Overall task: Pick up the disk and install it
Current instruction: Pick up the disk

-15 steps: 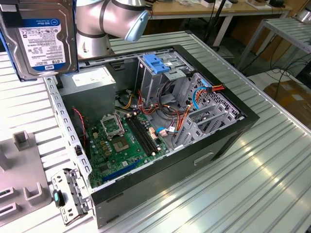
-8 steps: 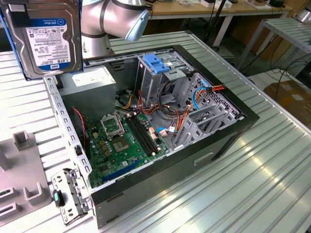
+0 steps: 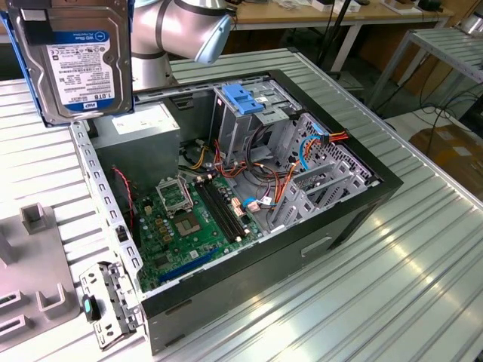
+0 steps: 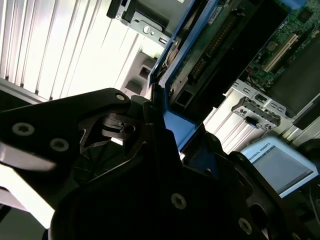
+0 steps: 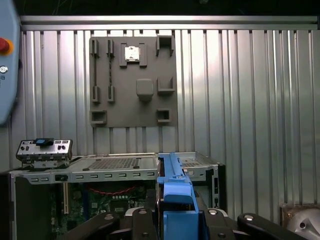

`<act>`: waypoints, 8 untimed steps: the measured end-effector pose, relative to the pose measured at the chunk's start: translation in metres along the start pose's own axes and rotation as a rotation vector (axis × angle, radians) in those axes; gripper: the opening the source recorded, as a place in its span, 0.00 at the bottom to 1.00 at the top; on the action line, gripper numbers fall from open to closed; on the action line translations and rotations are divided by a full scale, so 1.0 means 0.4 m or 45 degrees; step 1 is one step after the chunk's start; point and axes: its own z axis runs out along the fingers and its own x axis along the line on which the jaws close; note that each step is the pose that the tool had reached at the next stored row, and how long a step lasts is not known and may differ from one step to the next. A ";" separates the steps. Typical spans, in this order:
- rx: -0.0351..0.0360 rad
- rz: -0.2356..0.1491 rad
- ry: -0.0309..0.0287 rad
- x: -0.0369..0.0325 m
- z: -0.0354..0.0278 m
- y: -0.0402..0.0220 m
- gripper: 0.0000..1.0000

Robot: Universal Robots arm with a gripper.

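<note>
The disk (image 3: pixel 75 60), a silver hard drive with a white-and-blue label in a blue carrier, hangs high above the table at the exterior view's upper left, with its label facing that camera. In both wrist views my gripper (image 5: pixel 175 217) is shut on the disk's blue carrier (image 5: pixel 172 190), with black fingers (image 4: pixel 145 125) pressed against either side of its edge. The disk (image 4: pixel 220 45) is above the open computer case (image 3: pixel 355 204), near the case's wall. The metal drive cage with a blue top (image 3: pixel 245 102) stands inside the case, apart from the disk.
The case lies open on the ribbed metal table (image 3: pixel 407 286), showing the green motherboard (image 3: pixel 189 219), cables and the grey power supply (image 3: pixel 139 128). A grey fixture plate (image 5: pixel 132 82) lies beside the case. The arm's body (image 3: pixel 173 30) is behind the case.
</note>
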 end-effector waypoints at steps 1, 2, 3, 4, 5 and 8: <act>0.0000 0.000 0.0000 0.002 0.000 -0.001 0.37; 0.0001 0.000 -0.0001 0.004 0.000 -0.002 0.37; 0.0000 0.000 0.0000 0.005 0.000 -0.005 0.37; 0.0000 0.001 0.0000 0.005 0.000 -0.008 0.37; 0.0000 0.001 0.0001 0.005 0.000 -0.011 0.37; 0.0000 0.001 0.0001 0.005 -0.001 -0.029 0.37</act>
